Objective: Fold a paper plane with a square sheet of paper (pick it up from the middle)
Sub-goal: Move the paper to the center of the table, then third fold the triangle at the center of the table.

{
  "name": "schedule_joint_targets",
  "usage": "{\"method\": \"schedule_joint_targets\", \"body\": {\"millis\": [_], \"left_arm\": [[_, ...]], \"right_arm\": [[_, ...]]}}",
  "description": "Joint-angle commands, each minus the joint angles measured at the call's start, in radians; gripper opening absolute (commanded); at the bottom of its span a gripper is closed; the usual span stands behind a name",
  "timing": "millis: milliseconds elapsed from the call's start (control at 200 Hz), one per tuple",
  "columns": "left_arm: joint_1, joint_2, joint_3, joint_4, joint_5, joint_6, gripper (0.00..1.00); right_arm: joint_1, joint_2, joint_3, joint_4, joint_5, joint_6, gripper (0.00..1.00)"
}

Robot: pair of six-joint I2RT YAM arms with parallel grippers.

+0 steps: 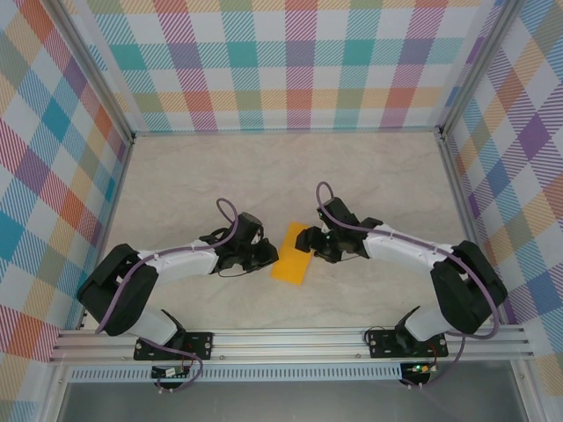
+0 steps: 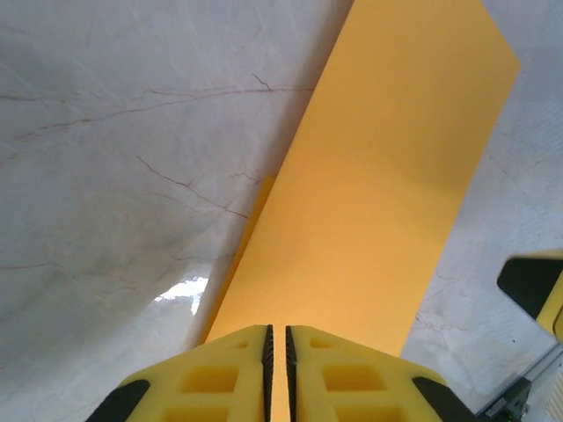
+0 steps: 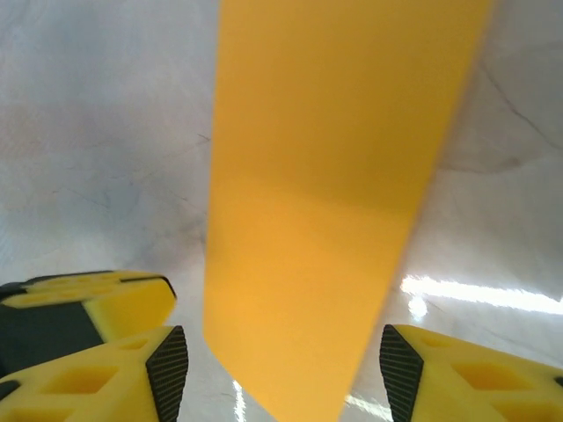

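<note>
The square sheet of paper (image 1: 293, 254) is orange-yellow and lies folded into a narrow rectangle on the table between my two grippers. In the left wrist view the sheet of paper (image 2: 378, 193) stretches away from my left gripper (image 2: 278, 352). Its jaws are shut to a thin slit over the paper's near edge, and a lower layer peeks out along the left side. My left gripper (image 1: 266, 255) is at the paper's left edge. My right gripper (image 1: 314, 242) is at its right edge. It (image 3: 281, 369) is open, its fingers wide apart on either side of the paper (image 3: 325, 176).
The marble-patterned table (image 1: 264, 167) is enclosed by checked walls on the left, back and right. An aluminium rail (image 1: 290, 338) runs along the near edge by the arm bases. A finger of the other gripper (image 3: 88, 299) shows at the left of the right wrist view.
</note>
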Motion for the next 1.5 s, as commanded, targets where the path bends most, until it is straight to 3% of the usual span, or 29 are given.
{"method": "schedule_joint_targets", "body": {"millis": [0,185,710,845,1055,1235,1495], "left_arm": [[-0.012,-0.003,0.019,-0.04,-0.048,-0.002,0.18],[-0.015,0.001,0.003,-0.034,-0.047,-0.006,0.2],[-0.017,-0.017,0.018,-0.066,-0.072,-0.001,0.21],[-0.016,-0.018,0.024,-0.076,-0.078,0.003,0.21],[-0.016,-0.017,0.032,-0.07,-0.07,0.006,0.21],[-0.016,-0.004,0.034,0.04,0.022,0.012,0.21],[-0.017,0.038,0.051,0.12,0.066,0.011,0.19]], "right_arm": [[-0.001,-0.063,-0.086,-0.014,-0.01,0.127,0.64],[0.01,-0.104,-0.174,0.094,-0.097,0.239,0.65],[0.104,0.033,-0.205,0.321,-0.184,0.346,0.59],[0.112,0.029,-0.211,0.332,-0.187,0.363,0.5],[0.112,-0.021,-0.216,0.245,-0.115,0.381,0.21],[0.097,-0.025,-0.178,0.131,-0.112,0.31,0.04],[0.001,0.006,-0.079,-0.054,-0.186,0.031,0.03]]}}
